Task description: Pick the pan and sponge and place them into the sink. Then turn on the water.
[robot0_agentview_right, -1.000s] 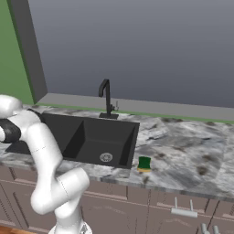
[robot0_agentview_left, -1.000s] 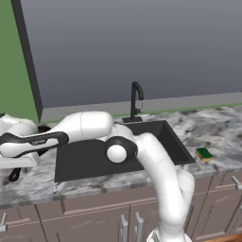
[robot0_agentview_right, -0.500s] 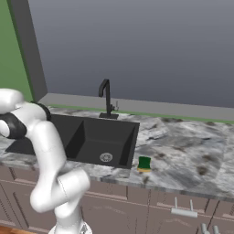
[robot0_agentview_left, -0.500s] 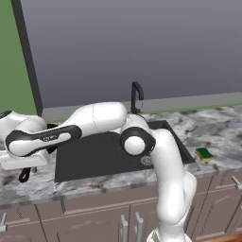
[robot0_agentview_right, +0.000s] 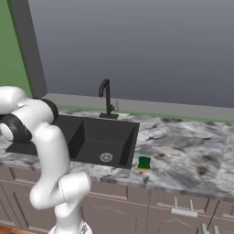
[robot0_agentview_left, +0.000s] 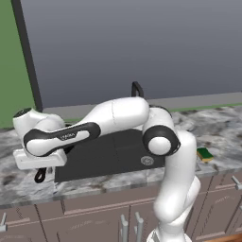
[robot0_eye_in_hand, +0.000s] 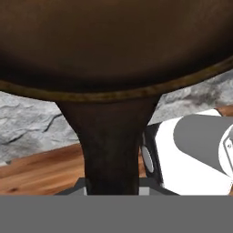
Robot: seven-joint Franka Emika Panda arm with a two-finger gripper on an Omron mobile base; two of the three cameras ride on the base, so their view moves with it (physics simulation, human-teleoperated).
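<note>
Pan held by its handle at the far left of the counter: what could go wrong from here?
1. The tool grips only the handle of the pan, so the heavy bowl might tilt or slip during the swing.
2. Coming over the sink, the pan could clip its rim or the faucet.
3. The sponge lies near the counter's front edge; a sweep might knock it off.

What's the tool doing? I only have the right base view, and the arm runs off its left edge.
Observer: Hand view: the tool is shut on the pan's handle.
Operator: Where is it?
Observer: Left base view: left of the sink, above the counter.
Operator: Pan in the basin?
Observer: No, it's outside it, by the left end.
</note>
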